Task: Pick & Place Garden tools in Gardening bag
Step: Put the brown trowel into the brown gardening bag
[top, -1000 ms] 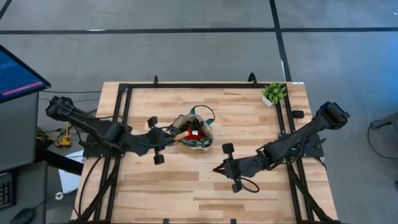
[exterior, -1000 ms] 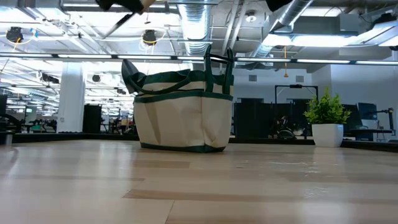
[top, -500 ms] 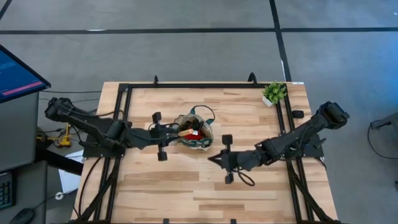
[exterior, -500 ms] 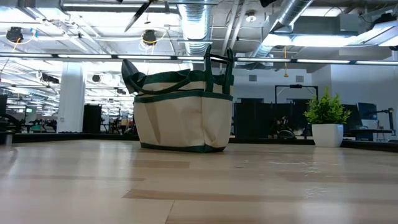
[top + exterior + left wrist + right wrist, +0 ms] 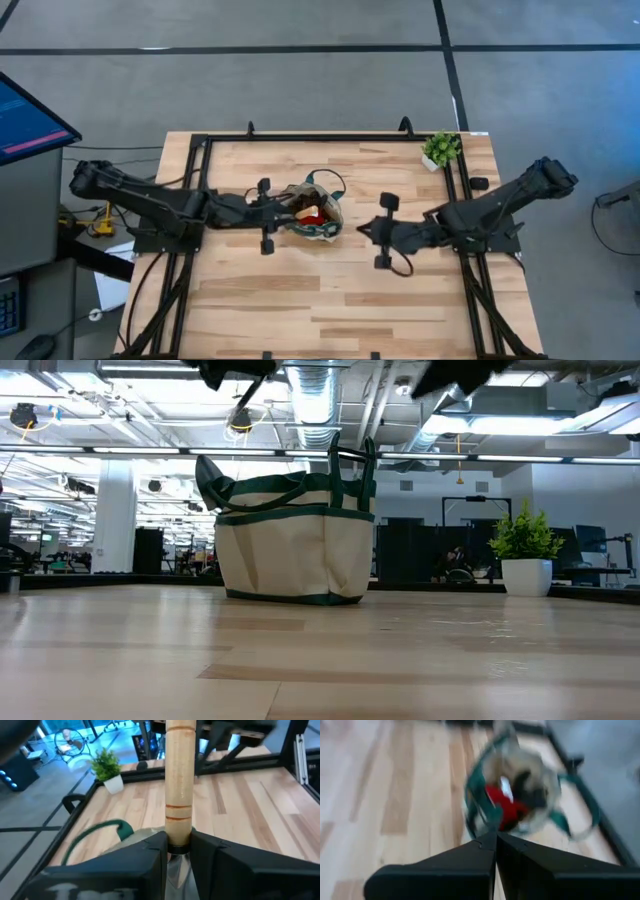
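Since a second ago the left gripper (image 5: 281, 205) has carried its load inward from beside the gardening bag (image 5: 312, 210) to the bag's near rim, while the right gripper (image 5: 362, 231) has swung up from the table's front middle to just beside the bag's other side. That puts the held tool right at the opening — my read is the drop-in is the step in hand, not yet done. In the left wrist view the left fingers (image 5: 150, 851) pinch a wood-handled tool (image 5: 179, 785) at the dark collar where the handle meets pale metal; the handle is a smooth round light-wood dowel with three thin scored rings, and the working end is hidden below the fingers. The right gripper's fingers are pressed together, holding nothing, tips aimed at the bag mouth in its own wrist view. The bag stands upright mid-table, soft cream fabric with dark green trim and thin floppy loop handles (image 5: 346, 465) — its slack rim will likely give if nudged. Inside it, a red piece (image 5: 506, 805) and dark shapes show, blurred, so some tools already sit in it. The small potted plant (image 5: 440, 150) in a white pot stands at the far right corner, well apart. The table (image 5: 300, 290) is pale wood planks inside a black metal frame.
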Motion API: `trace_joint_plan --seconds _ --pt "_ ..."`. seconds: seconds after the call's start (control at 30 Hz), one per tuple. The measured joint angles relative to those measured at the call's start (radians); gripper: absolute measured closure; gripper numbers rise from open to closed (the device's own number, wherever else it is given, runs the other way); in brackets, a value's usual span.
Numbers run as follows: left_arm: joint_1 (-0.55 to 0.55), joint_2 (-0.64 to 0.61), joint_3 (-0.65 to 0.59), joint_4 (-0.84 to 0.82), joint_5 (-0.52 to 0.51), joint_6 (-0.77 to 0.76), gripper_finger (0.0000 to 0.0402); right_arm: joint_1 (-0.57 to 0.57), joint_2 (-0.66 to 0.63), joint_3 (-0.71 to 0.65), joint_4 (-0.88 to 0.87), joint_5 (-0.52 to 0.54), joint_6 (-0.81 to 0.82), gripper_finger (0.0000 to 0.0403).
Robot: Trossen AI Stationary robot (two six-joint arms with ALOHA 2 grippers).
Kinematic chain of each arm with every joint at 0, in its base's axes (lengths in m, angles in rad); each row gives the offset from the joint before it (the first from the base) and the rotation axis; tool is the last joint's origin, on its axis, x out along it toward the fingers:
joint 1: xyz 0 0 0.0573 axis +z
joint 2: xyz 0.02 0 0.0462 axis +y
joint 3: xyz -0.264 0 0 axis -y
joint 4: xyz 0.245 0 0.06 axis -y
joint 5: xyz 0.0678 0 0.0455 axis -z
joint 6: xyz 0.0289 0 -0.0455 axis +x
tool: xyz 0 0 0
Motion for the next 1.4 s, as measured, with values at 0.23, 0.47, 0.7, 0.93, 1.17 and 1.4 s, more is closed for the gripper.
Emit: trace_joint_plan --seconds 0.23,0.47,0.7,0.93,1.17,1.4 --pt "-0.015 0.000 -0.028 0.043 -0.001 -0.005 0.0364 -0.068 0.070 0.000 -0.088 -0.102 0.060 0.0403" --pt "-0.064 -0.027 -0.029 0.063 -0.001 -0.006 0.0364 -0.176 0.223 -0.001 -0.069 -0.157 0.031 0.0403" --pt "-0.124 -0.101 -0.029 0.048 -0.006 -0.005 0.0364 -0.264 0.323 0.001 0.045 -0.158 -0.064 0.0403" --pt "-0.166 -0.165 -0.029 0.033 -0.027 -0.004 0.0364 -0.318 0.372 0.000 0.138 -0.291 -0.117 0.0403" --pt "-0.174 -0.187 -0.029 0.011 -0.055 -0.004 0.0364 -0.290 0.384 0.000 0.237 -0.477 -0.119 0.0403" --pt "-0.174 -0.190 -0.029 -0.005 -0.065 -0.005 0.0364 -0.248 0.384 0.000 0.344 -0.542 -0.119 0.0403"
